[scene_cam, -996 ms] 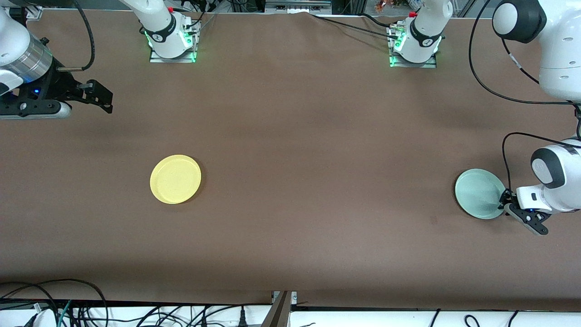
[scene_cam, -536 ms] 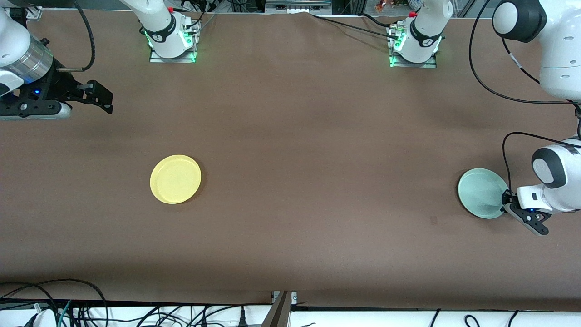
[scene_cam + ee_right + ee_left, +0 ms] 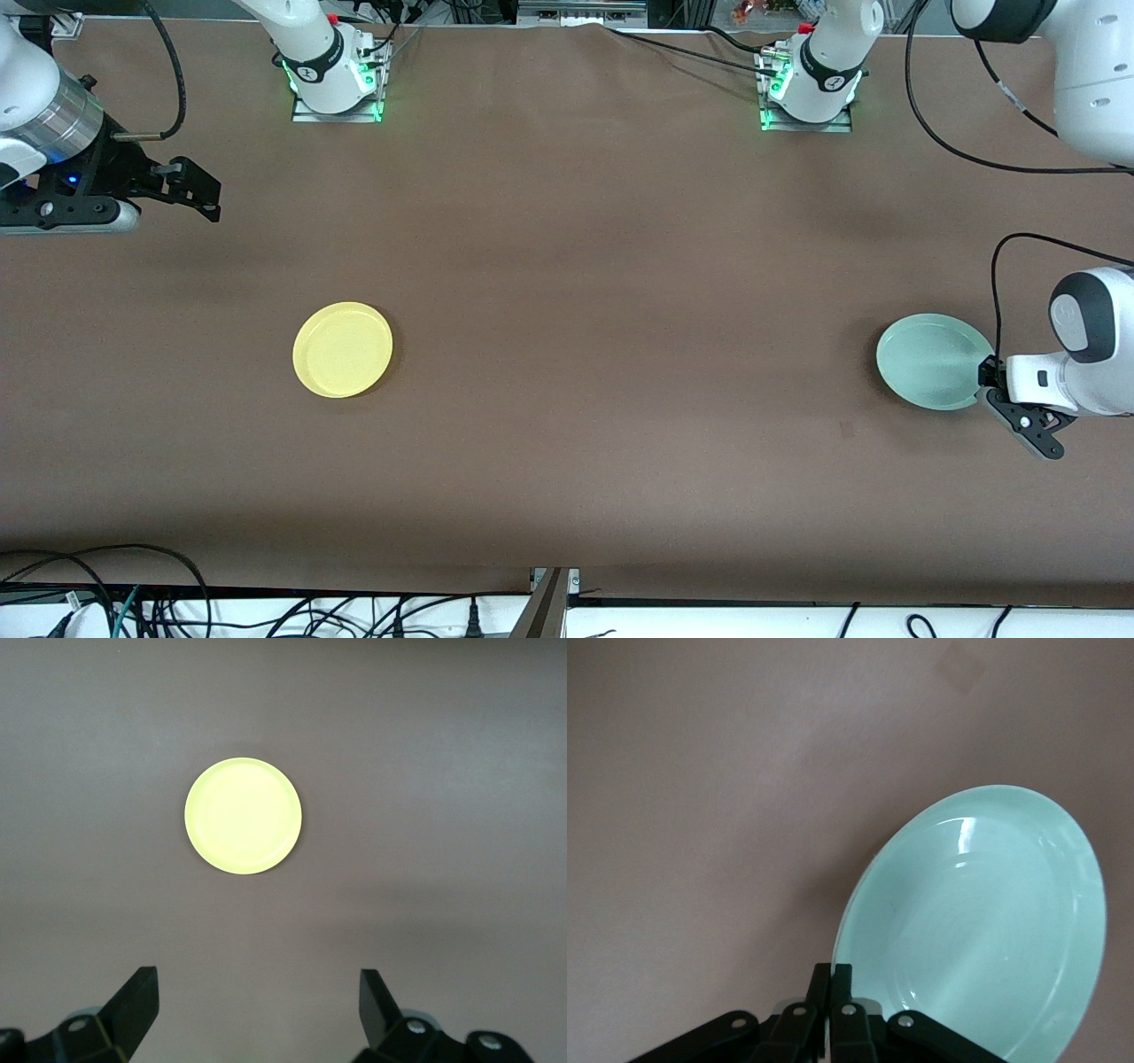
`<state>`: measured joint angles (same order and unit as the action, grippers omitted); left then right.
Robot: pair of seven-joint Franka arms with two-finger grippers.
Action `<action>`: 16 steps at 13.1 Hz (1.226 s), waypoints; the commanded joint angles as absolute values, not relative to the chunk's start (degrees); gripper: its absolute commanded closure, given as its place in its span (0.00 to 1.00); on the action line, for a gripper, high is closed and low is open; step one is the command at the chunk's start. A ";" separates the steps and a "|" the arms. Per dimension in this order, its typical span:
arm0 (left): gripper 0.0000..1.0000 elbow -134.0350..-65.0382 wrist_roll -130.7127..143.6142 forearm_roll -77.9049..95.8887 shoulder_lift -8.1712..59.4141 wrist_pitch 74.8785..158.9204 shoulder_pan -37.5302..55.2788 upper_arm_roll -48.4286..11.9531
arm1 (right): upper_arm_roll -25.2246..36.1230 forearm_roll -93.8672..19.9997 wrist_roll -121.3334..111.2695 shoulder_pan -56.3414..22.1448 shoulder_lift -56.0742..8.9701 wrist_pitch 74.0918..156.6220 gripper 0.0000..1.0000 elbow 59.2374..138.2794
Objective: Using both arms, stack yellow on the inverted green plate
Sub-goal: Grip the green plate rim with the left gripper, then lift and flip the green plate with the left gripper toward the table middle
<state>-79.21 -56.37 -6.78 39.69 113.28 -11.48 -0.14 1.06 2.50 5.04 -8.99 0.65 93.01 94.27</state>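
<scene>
Left hand [image 3: 985,383] clamped on the green plate [image 3: 930,359] rim, tilted, near the tabletop [image 3: 620,266] edge at its own end; yellow [image 3: 342,349] lies flat well apart toward the right arm's end. Right hand [image 3: 208,190] waits nearer yellow, fingers apart.

The green plate [image 3: 983,930] is seen to be smooth and glossy, with bright highlights caught on its inner face. The yellow plate [image 3: 342,349] looks like smooth plastic with a duller sheen. The table [image 3: 602,266] is covered in a matt brown, cloth-like surface.
</scene>
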 commanded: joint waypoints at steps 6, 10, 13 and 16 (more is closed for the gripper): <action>1.00 -79.89 -37.28 -24.32 32.00 103.04 2.61 0.09 | 2.37 -0.35 4.66 -7.74 -0.09 92.20 0.00 92.90; 1.00 -79.72 -23.69 -28.81 30.59 92.21 12.81 -0.08 | 3.25 -0.44 5.01 -7.73 -0.09 91.41 0.00 92.81; 1.00 -79.89 -9.00 -39.16 31.46 86.96 25.79 0.26 | 3.25 -0.17 5.01 -7.91 0.09 91.14 0.00 92.72; 1.00 -79.81 -3.97 -50.16 33.66 83.85 38.02 0.61 | 3.34 -0.53 5.10 -7.82 -0.09 91.06 0.00 92.81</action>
